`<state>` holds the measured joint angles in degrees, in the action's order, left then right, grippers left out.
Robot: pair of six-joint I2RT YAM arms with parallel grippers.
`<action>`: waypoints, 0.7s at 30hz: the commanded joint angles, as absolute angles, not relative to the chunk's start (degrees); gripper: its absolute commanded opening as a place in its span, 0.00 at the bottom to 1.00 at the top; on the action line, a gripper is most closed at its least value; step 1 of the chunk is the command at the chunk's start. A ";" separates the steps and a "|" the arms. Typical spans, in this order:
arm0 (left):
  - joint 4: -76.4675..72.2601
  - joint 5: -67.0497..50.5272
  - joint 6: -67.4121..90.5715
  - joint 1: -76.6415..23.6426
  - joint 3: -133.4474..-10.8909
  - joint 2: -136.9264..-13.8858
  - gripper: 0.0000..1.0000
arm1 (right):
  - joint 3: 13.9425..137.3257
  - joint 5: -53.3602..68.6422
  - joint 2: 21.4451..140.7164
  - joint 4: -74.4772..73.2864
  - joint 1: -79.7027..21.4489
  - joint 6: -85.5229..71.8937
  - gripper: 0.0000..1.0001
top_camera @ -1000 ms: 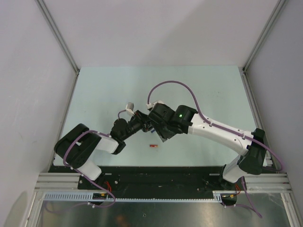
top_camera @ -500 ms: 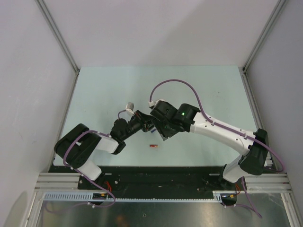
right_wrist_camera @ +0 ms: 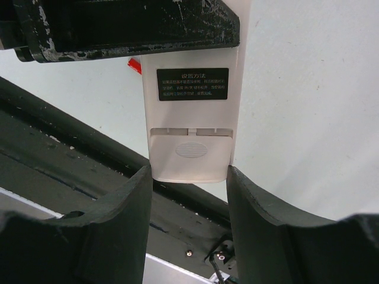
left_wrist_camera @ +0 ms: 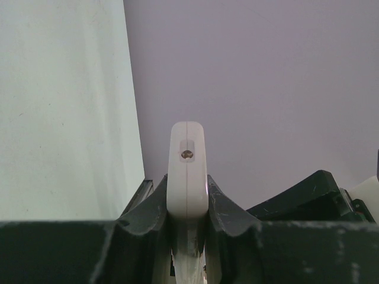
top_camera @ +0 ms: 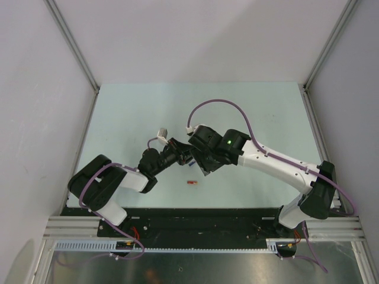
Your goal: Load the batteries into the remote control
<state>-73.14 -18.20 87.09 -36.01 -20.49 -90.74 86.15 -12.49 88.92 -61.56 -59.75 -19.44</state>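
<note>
The remote control [left_wrist_camera: 187, 142] is a slim white bar held edge-on in my left gripper [left_wrist_camera: 187, 180], which is shut on it above the table. In the right wrist view its plain white back [right_wrist_camera: 189, 118] faces the camera, with a black label and the ribbed battery cover [right_wrist_camera: 189, 155] slid slightly open. My right gripper [right_wrist_camera: 188, 173] has its fingertips pressed against both side edges of the remote's cover end. In the top view both grippers meet at mid-table [top_camera: 189, 157] and hide the remote. One red battery [top_camera: 190, 183] lies on the table just in front of them.
The pale green table [top_camera: 130, 118] is walled by grey panels at the left, back and right. A black rail with cabling [top_camera: 195, 222] runs along the near edge, where the two arm bases are. The purple cable [top_camera: 222, 106] loops over the right arm.
The right arm has hardly moved. The left arm and the red battery have not moved.
</note>
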 commanded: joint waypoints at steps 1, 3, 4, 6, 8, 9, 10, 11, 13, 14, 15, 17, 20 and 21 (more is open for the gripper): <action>-80.24 -19.69 88.86 -36.56 -21.80 -88.86 0.00 | 86.04 -13.36 87.45 -61.61 -58.89 -18.72 0.29; -80.24 -19.77 88.95 -36.47 -21.80 -88.77 0.00 | 86.13 -13.36 87.54 -61.70 -58.71 -18.63 0.29; -80.33 -19.78 88.95 -36.47 -21.80 -88.77 0.00 | 86.05 -13.36 87.63 -61.70 -58.71 -18.55 0.29; -80.42 -19.95 89.03 -36.47 -21.80 -88.77 0.00 | 86.04 -13.36 87.63 -61.70 -58.54 -18.46 0.31; -80.42 -20.04 89.03 -36.47 -21.80 -88.68 0.00 | 86.04 -13.45 87.71 -61.61 -58.45 -18.37 0.32; -80.51 -20.04 89.12 -36.47 -21.80 -88.68 0.00 | 86.04 -13.45 87.71 -61.61 -58.45 -18.28 0.33; -80.51 -20.04 89.12 -36.47 -21.71 -88.68 0.00 | 86.13 -13.45 87.71 -61.61 -58.36 -18.28 0.34; -80.51 -20.04 89.21 -36.47 -21.71 -88.68 0.00 | 86.13 -13.45 87.71 -61.61 -58.36 -18.19 0.34; -80.51 -19.86 89.38 -36.48 -21.62 -88.77 0.00 | 86.13 -13.45 87.63 -61.61 -58.36 -18.28 0.37; -80.51 -19.86 89.47 -36.47 -21.71 -89.03 0.00 | 86.22 -13.45 87.71 -61.61 -58.36 -18.19 0.37; -80.51 -19.86 89.82 -36.47 -21.71 -89.12 0.00 | 86.22 -13.45 87.71 -61.70 -58.36 -18.19 0.39; -80.51 -19.86 90.17 -36.56 -21.88 -89.47 0.00 | 86.22 -13.45 87.71 -61.79 -58.36 -18.28 0.40; -80.51 -19.60 90.70 -36.56 -21.97 -89.82 0.00 | 86.22 -13.62 87.63 -61.87 -58.36 -18.28 0.44; -80.51 -19.51 90.88 -36.56 -22.06 -90.00 0.00 | 86.31 -13.62 87.63 -61.87 -58.36 -18.37 0.46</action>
